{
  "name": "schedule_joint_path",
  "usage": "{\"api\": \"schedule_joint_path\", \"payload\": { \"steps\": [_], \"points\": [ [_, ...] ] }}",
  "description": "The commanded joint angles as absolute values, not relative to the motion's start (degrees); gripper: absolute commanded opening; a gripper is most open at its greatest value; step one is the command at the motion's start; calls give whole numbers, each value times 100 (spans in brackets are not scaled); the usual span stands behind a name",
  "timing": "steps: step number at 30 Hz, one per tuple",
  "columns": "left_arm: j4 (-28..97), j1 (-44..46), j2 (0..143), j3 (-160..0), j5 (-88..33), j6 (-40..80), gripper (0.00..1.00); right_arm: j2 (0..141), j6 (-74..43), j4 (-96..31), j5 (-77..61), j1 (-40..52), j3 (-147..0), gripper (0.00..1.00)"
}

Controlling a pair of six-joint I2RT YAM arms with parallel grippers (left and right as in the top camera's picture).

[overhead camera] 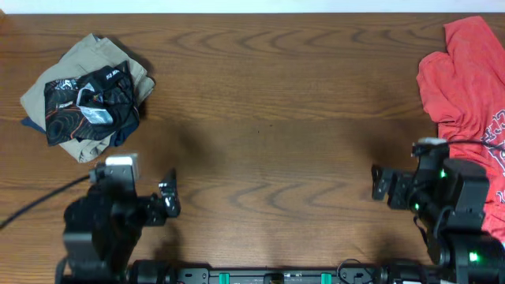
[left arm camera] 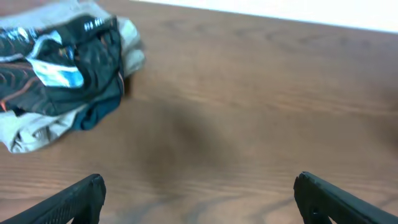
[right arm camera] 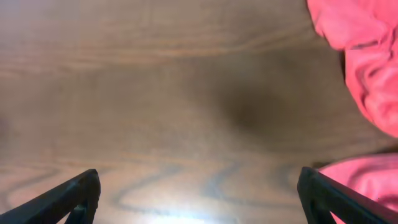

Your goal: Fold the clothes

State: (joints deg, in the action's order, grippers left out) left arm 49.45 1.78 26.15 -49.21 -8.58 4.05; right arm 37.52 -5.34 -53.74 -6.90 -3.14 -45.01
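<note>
The black jersey (overhead camera: 91,102) with thin orange lines and white logos lies folded on top of the khaki trousers (overhead camera: 59,83) at the table's far left. It also shows in the left wrist view (left arm camera: 59,65), upper left. My left gripper (overhead camera: 167,199) is open and empty near the front left, well short of the pile; its fingers (left arm camera: 199,199) frame bare wood. My right gripper (overhead camera: 383,184) is open and empty near the front right; its fingers (right arm camera: 199,196) also frame bare wood.
A red garment (overhead camera: 465,87) lies crumpled at the right edge of the table, beside and partly under my right arm; it shows in the right wrist view (right arm camera: 364,56). A dark blue cloth edge (left arm camera: 96,115) peeks from under the trousers.
</note>
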Motion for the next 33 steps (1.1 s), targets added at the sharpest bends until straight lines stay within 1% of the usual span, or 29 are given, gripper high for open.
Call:
{"api": "schedule_joint_path", "payload": {
  "steps": [1, 7, 20, 26, 29, 33],
  "points": [
    [4952, 174, 2274, -4897, -810, 370, 98, 3575, -443, -5590, -622, -261, -4423, 99],
    [5050, 174, 2198, -4897, -810, 370, 98, 3579, -443, -6007, -622, -261, -4423, 99],
    [5048, 174, 2198, -4897, -810, 370, 98, 3579, -443, -6049, -622, -261, -4423, 99],
    [5048, 174, 2198, -4897, -810, 370, 98, 3319, -401, -6097, -172, -261, -4414, 99],
    [5048, 174, 2198, -4897, -810, 370, 98, 2928, -320, -5586, -172, -196, -4226, 99],
    [5048, 174, 2198, -4897, -810, 370, 98, 2071, 158, -4342, -176, 224, -3483, 99]
  ]
}}
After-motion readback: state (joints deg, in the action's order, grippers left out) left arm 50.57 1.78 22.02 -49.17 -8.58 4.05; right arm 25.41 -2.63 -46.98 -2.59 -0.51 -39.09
